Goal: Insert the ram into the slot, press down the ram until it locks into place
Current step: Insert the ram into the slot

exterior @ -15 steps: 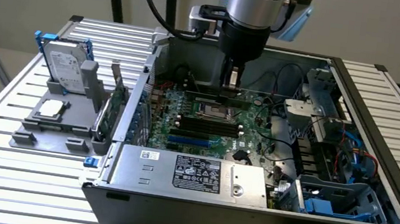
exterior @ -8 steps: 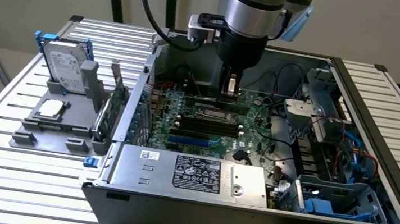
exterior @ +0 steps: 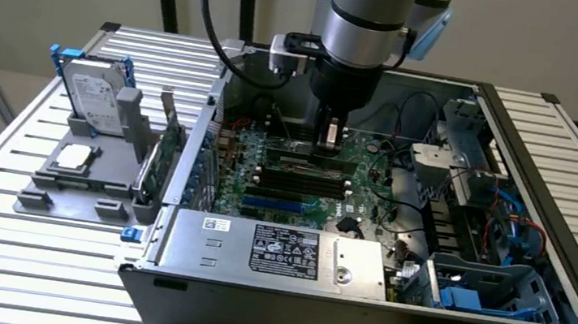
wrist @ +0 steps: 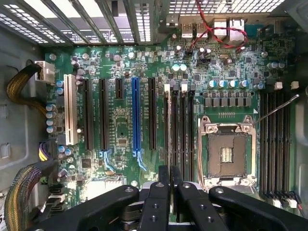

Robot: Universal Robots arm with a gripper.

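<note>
While the claw (wrist: pixel 169 171) is clenched, its fingers (wrist: pixel 163 182) a sliver apart, I judge it is pinching the ram (exterior: pixel 295 159) by its top edge. The ram hangs on edge in the air above the board (wrist: pixel 120 120); it is not seated. I expect it to be light, stiff, thin and fragile, best held mid-length on the upper edge, clear of chips and contacts. Spare slots (exterior: pixel 298 181) lie just nearer. A holder (exterior: pixel 69 174) sits outside the case (exterior: pixel 251 305), at the exterior view's left.

arm (exterior: pixel 370 8): cut off at top | memory slots (wrist: pixel 184 125): ends behind tool (wrist: pixel 170 171)
</note>
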